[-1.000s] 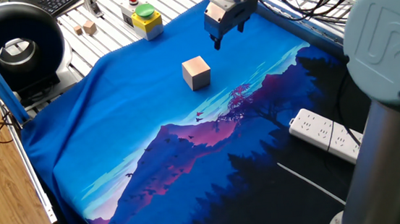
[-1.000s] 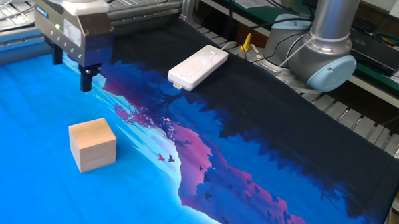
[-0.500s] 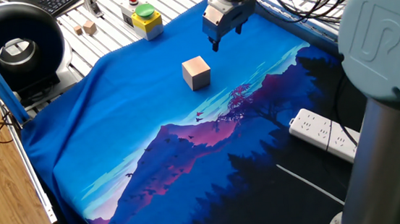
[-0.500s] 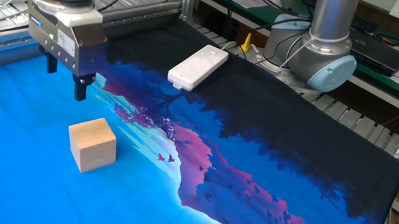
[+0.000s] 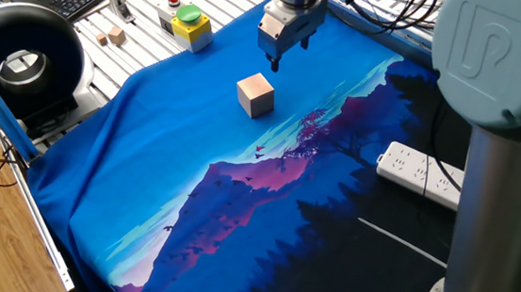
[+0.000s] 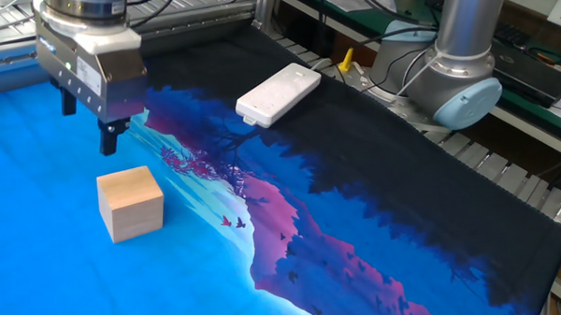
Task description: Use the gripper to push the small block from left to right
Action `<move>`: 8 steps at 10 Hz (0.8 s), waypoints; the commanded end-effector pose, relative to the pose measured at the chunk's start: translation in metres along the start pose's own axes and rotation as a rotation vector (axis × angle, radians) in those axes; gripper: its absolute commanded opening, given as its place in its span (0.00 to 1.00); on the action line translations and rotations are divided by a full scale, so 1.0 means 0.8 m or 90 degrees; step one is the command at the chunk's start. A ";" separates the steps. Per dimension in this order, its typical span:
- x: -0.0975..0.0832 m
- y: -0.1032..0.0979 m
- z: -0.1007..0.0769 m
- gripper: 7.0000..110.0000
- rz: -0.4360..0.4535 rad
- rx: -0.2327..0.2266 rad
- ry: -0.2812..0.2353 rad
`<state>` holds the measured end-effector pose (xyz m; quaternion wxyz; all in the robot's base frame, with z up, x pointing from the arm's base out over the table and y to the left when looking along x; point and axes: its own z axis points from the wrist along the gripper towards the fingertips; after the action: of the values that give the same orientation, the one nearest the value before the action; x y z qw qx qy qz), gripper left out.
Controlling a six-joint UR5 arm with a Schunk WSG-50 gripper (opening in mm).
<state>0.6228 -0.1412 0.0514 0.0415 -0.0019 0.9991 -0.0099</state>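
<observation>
Tan wood, pale and pinkish on its lit faces, marked out the small block (image 5: 256, 95), which sat flat on the bright blue part of the printed cloth over the counter (image 5: 104, 193), exactly where it had been a second earlier. What had changed was the claw (image 5: 275, 58): over that second it had come down toward the cloth and a little sideways, away from the white power strip (image 6: 278, 93) and toward the yellow box with the green button (image 5: 191, 27), while staying clear of the block. In the other fixed view it had drifted leftward and hung just behind and above the block's far top edge, with a plain gap between the two. Nothing was clamped in it. Its prongs (image 6: 109, 138) were set apart, one low near the block and the other higher and farther back, with empty air between them.

That shift looked like lining up, not pushing. The block had not been touched, so the task was not yet begun in earnest. The claw probably needed to come down beside one face of the block before sweeping it across the cloth.

As a cube, the block had no long axis to speak of. It rested on one face, turned slightly so that a flat side, not a vertical edge, faced each camera. Two much tinier wooden cubes (image 5: 116, 35) lay close together on the slatted metal.
</observation>
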 end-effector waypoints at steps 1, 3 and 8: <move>-0.007 0.001 0.013 0.00 0.004 -0.007 -0.008; -0.008 -0.002 0.019 0.00 0.003 -0.010 -0.013; -0.008 0.004 0.026 0.00 0.008 -0.014 -0.018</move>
<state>0.6291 -0.1411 0.0333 0.0510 -0.0024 0.9987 -0.0046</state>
